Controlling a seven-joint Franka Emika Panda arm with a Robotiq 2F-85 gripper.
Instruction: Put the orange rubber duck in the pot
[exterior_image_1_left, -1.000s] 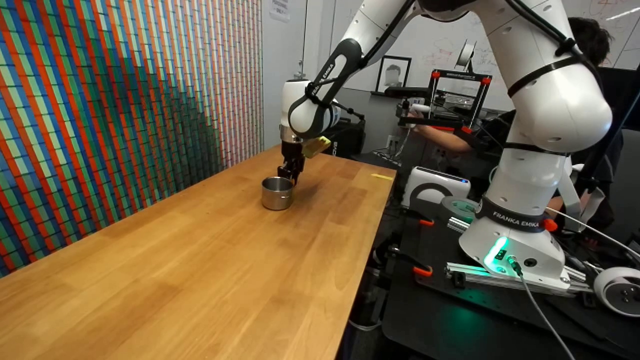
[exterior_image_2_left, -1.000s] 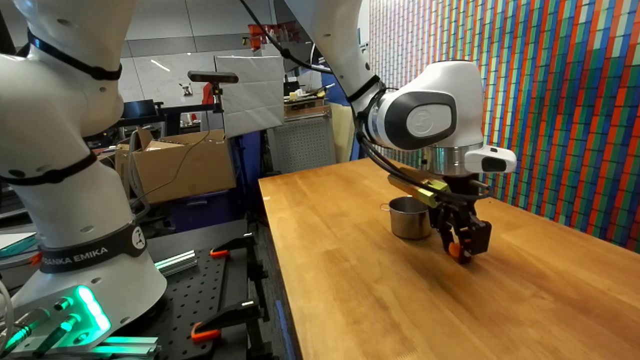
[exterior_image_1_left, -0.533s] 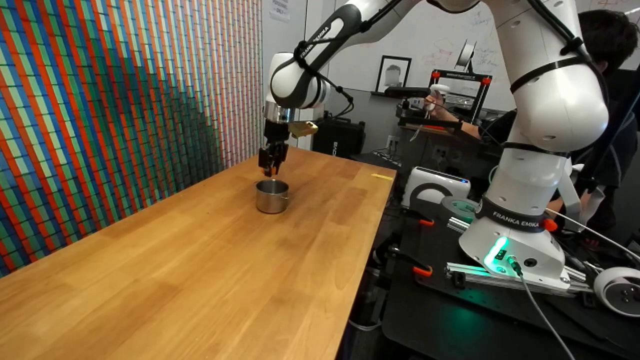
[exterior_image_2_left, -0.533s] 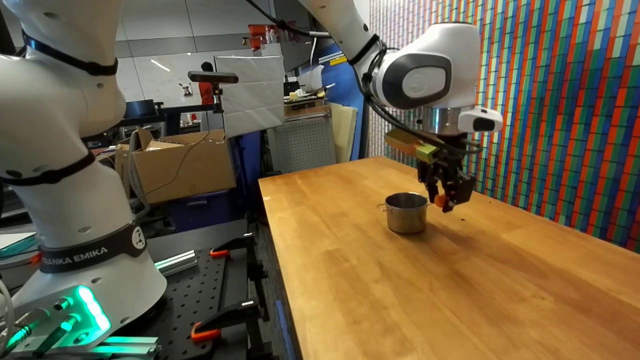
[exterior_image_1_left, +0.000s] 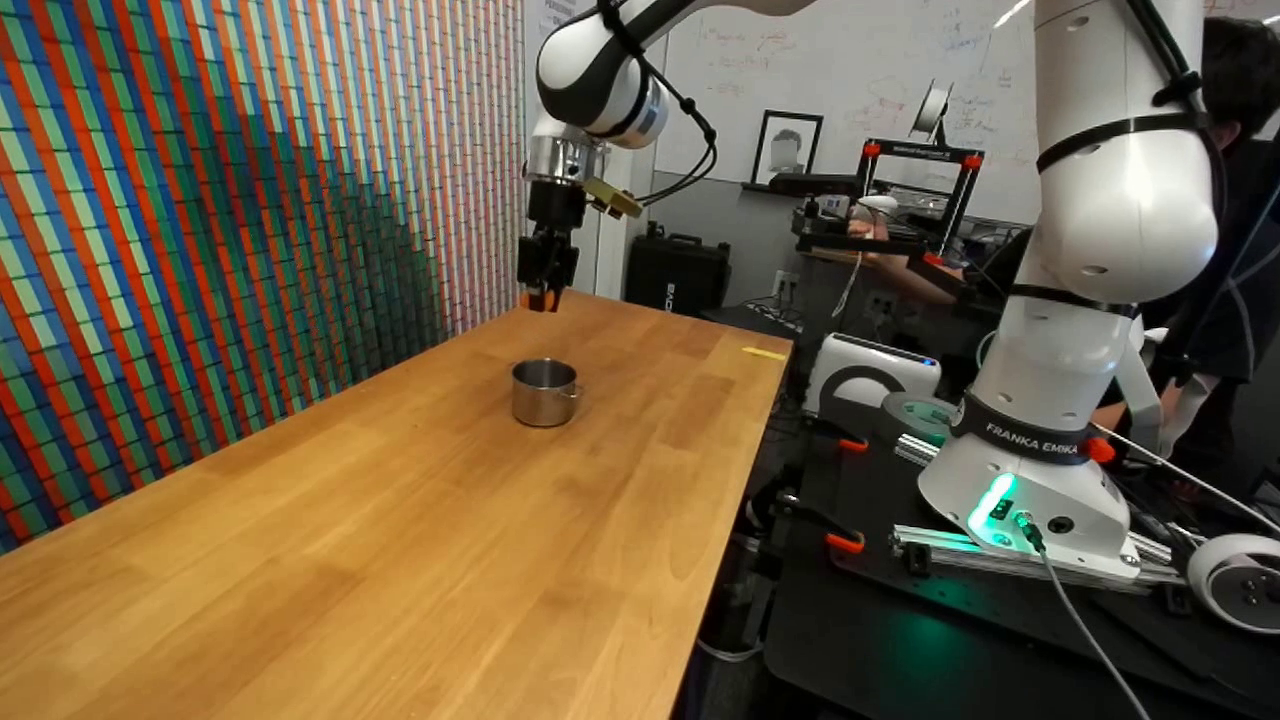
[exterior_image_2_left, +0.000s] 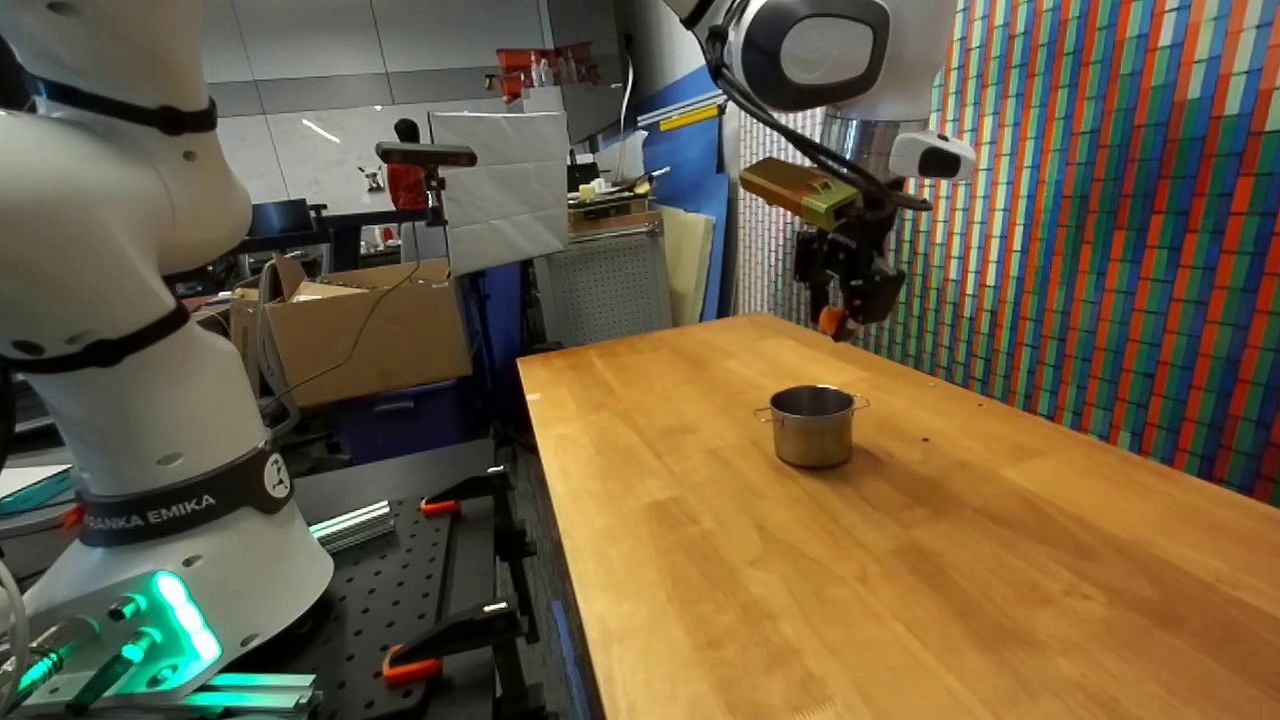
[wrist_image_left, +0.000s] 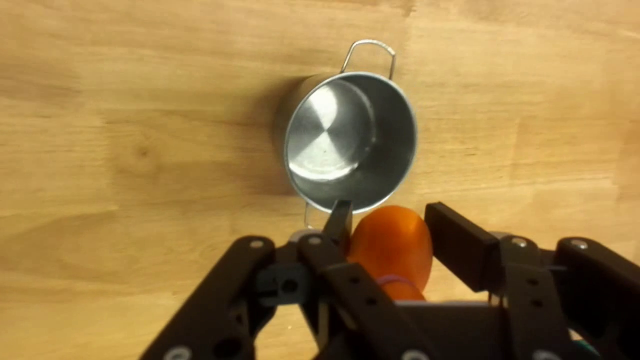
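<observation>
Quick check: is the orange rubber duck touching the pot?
Apart. Both exterior views show the gap: a strip of the wooden table is visible between the orange rubber duck, held in the tool, and the pot lower down.

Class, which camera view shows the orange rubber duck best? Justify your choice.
The wrist view: the orange rubber duck looks largest, its rounded shape clear, though the tool hides part. Both exterior views show it as a small orange patch.

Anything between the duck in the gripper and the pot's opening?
Nothing visible stands between them: the gripper holds the orange rubber duck higher than the metal pot, which is open on top in the wrist view.
</observation>
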